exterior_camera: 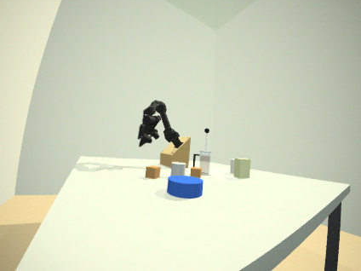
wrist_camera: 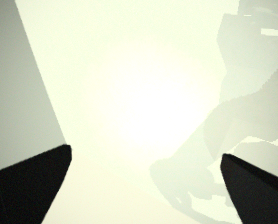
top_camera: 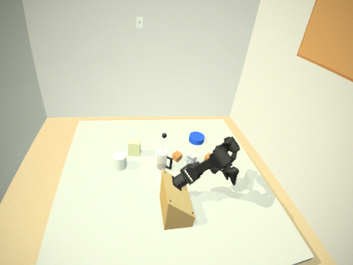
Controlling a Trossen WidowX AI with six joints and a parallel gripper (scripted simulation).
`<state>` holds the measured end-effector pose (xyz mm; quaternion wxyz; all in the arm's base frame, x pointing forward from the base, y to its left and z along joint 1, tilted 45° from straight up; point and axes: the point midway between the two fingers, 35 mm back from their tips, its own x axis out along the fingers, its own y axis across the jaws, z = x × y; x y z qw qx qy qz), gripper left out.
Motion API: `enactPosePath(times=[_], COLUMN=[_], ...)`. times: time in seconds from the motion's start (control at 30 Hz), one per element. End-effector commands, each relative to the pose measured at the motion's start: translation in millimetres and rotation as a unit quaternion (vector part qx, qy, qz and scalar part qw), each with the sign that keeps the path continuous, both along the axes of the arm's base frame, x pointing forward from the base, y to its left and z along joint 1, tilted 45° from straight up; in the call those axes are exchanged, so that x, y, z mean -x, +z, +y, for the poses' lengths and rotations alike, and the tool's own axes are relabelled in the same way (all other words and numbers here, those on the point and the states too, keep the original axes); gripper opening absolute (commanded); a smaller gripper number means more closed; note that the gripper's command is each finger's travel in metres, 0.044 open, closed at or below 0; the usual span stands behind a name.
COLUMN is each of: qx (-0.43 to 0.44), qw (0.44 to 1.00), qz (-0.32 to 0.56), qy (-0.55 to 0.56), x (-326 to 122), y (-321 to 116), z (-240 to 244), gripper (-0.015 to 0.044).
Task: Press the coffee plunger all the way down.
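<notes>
The press (top_camera: 163, 159) stands upright on the white table (top_camera: 104, 215), a clear glass cylinder with a pale fill in its lower part and a black handle on the side facing the wedge. Its thin rod rises straight from the lid, and the black knob (top_camera: 164, 135) sits high above the glass, so the plunger is fully up. From the exterior view the press (exterior_camera: 205, 162) looks level, rod vertical, knob (exterior_camera: 207, 130) well above the rim.

Around the press: a small orange cube (top_camera: 177, 156) just beside it on the handle side, a white cup (top_camera: 191, 159) a little beyond that, and a blue disc (top_camera: 196, 138) behind those. On the other side sit a pale green box (top_camera: 134, 147) and a white cylinder (top_camera: 120, 160). The tan wedge (top_camera: 175, 202) lies just in front of the press, with the arm's base on it.

The gripper (top_camera: 231, 177) hangs well away from the press, past the cup, pointing down at the table. In the wrist view, its dark fingertips stand wide apart, jaws fully open, with nothing between them but the table and the arm's shadow.
</notes>
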<state>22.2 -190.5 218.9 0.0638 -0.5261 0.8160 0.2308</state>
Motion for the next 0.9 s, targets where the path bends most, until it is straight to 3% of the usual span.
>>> enactPosePath(times=[0.0, 0.3, 0.87], qx=[0.036, 0.045, -0.075], qw=[0.99, 0.923, 0.755], qz=[-0.128, -0.358, -0.631], qy=[0.053, 0.136, 0.164], x=[-52, -140, -216], y=[-10, -25, -50], z=[4, 47, 166], gripper=[0.044, 0.044, 0.044])
